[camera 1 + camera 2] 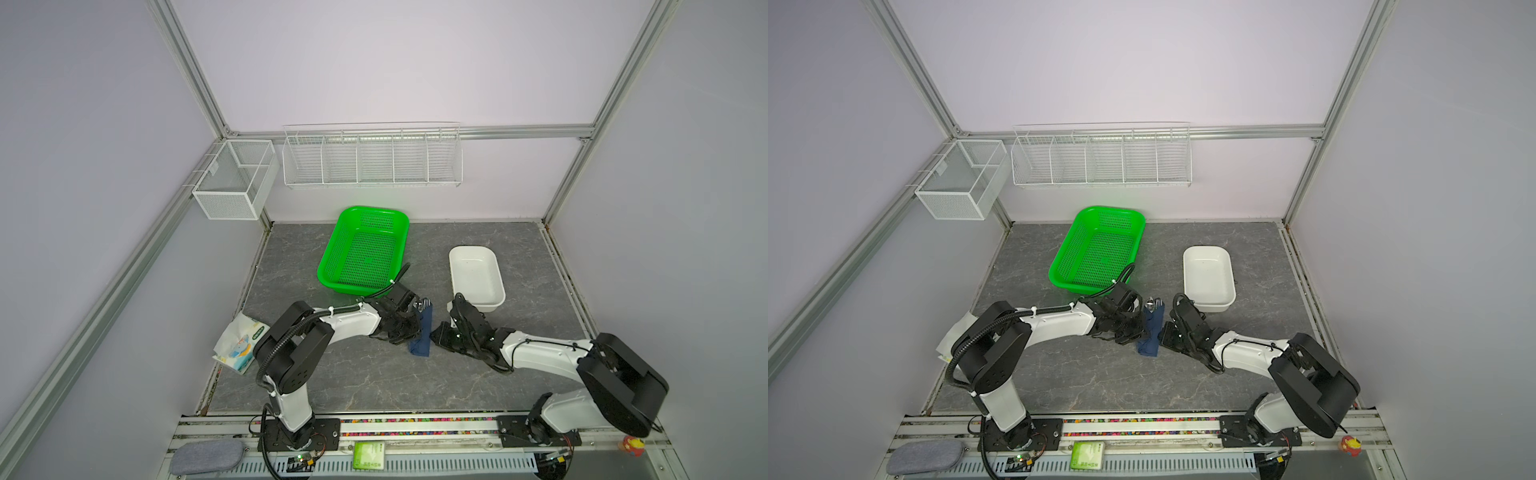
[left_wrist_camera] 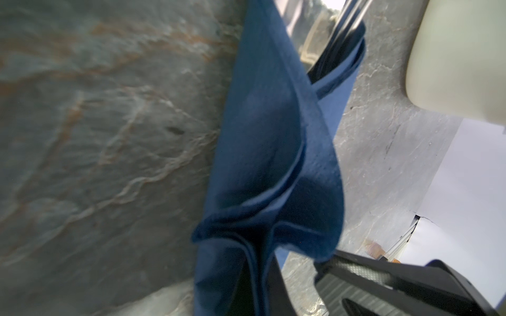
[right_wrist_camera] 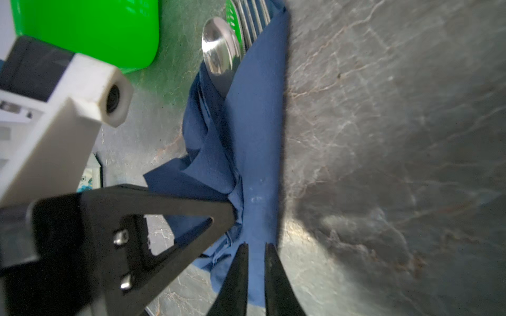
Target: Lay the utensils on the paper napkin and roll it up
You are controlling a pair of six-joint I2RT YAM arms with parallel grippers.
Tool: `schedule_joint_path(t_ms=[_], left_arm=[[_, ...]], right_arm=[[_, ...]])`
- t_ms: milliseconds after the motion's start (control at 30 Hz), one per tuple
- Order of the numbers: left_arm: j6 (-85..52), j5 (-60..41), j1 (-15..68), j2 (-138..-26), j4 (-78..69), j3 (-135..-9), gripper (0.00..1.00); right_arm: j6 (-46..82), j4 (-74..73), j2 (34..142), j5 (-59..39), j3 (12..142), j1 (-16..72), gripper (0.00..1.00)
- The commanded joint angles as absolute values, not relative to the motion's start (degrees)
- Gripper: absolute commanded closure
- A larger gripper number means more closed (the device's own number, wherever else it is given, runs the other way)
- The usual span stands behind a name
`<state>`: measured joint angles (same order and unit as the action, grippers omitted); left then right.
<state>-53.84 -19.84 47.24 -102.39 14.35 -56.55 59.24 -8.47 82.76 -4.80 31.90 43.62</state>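
Ana: Grey pouch (image 1: 206, 456) on the front rail sits nearest the lens. What lies beyond it on the surface?

Ben: In both top views the paper napkin (image 1: 424, 332) is a narrow blue roll about midway between the side edges, running from the near edge toward the far one. The utensils (image 1: 422, 306) poke out of its far end, close to the green basket (image 1: 328, 266).

Ana: And the arms?

Ben: The left hand (image 1: 409, 332) and right hand (image 1: 434, 336) flank the roll, one on each long side. I'd guess that's so the wrap can't spring open.

Ana: Left wrist view?

Ben: Blue folds fill it and run down into the hand. It's fully closed, pinching paper, which likely holds the loose flap taut.

Ana: Right wrist view?

Ben: A spoon (image 3: 219, 46) bowl and fork (image 3: 254, 16) tines show at the open end; the knife I can't pick out. The right hand's fingers (image 3: 238, 273) stand a little apart, tips on the roll, clamping nothing I can see. The left fingertip (image 3: 213, 208) bunches paper beside them. Tucking the last flap looks like what remains.
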Motion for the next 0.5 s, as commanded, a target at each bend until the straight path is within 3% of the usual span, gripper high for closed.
schedule_joint_path(t_ms=[0,467], left_arm=[[-52.1,-17.5,48.1,-103.7,17.2,-58.4,0.95],[-48.4,-15.0,49.1,-103.4,19.2,-59.5,0.92]], right_arm=[[62.1,-10.0,83.7,-4.8,34.2,43.2,0.77],[67.2,-14.2,87.3,-7.3,37.4,40.6,0.54]])
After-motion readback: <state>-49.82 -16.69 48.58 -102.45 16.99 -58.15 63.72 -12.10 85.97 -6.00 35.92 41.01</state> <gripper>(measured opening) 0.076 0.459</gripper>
